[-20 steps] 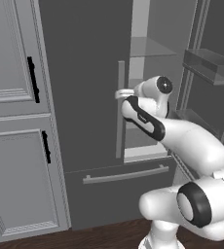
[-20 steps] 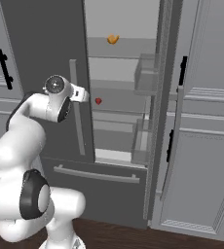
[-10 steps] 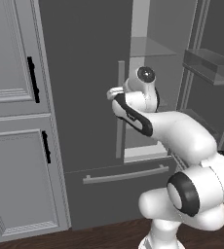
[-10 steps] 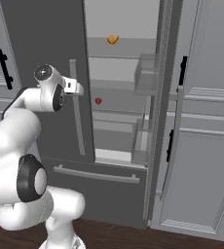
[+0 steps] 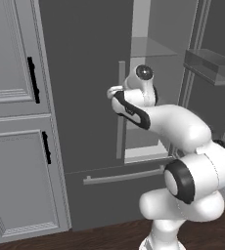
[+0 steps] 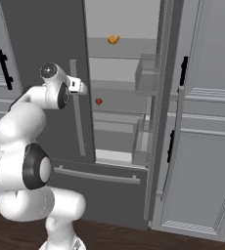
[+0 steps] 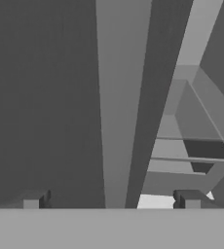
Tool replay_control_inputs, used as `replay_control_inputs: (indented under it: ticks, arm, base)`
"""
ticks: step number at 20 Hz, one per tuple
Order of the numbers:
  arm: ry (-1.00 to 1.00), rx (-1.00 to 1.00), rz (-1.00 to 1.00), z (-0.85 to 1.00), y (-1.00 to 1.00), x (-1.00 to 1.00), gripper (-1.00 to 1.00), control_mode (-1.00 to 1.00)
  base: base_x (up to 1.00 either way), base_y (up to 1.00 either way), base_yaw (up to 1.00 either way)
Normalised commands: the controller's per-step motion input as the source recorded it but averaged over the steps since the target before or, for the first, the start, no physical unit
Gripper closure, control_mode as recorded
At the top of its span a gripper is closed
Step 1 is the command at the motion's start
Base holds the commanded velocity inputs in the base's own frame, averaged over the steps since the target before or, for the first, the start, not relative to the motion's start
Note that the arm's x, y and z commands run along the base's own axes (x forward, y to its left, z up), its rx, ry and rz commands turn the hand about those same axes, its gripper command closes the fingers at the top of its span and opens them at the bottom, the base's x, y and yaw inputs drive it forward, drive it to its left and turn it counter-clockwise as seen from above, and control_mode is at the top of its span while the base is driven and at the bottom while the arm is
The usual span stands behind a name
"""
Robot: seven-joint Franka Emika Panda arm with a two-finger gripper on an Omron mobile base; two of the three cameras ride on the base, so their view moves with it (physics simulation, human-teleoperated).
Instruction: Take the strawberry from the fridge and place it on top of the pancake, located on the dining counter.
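To my left stands a light grey panelled cabinet, its upper and lower doors each carrying a short black handle. To my right I see a matching grey cabinet, also with black handles. An orange-brown lump sits on a high far shelf. Near me runs the dark wood floor.

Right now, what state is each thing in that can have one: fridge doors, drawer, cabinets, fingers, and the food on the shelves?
fridge: right door swung wide open, left door shut.
bottom drawer: shut.
fingers: spread wide, empty, either side of the left door's bar handle, not touching it.
strawberry: lying on a middle shelf, untouched.
orange-brown lump: lying on the shelf above.
grey cabinets: doors shut.
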Motion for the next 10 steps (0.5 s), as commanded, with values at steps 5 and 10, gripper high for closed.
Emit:
replay_control_inputs:
  ticks: [5,10]
  arm:
    - [0.0,0.0,-0.06,-0.03,0.0,0.46,-1.0,-1.0]
    - [0.03,0.0,-0.08,0.0,0.0,0.53,-1.0,-1.0]
  base:
    - [0.0,0.0,0.0]
    - [0.0,0.0,0.0]
